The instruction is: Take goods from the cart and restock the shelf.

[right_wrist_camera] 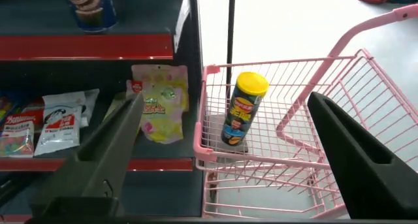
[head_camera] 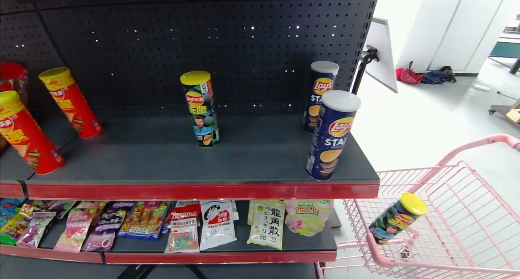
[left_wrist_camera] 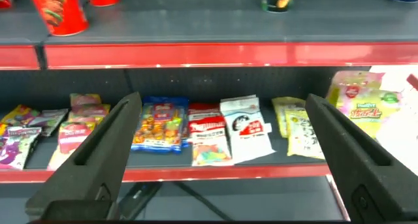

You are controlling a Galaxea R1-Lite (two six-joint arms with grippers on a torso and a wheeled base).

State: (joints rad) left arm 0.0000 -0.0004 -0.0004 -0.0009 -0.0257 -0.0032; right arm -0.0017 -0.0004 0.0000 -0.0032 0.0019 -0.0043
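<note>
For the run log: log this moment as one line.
left gripper open, empty | right gripper open, empty | yellow-lid can in pink cart | blue cans on upper shelf

Cart [head_camera: 493, 139] runs off my head view's right and bottom edges. Red-topped container [head_camera: 12, 74] far left, half out of frame; I can't identify it. Left wrist: red can [left_wrist_camera: 62, 15], base only.

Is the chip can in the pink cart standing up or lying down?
Standing up, maybe leaning slightly. The chip can has its yellow lid on top, and its bottom sits on the wire floor of the pink cart.
</note>
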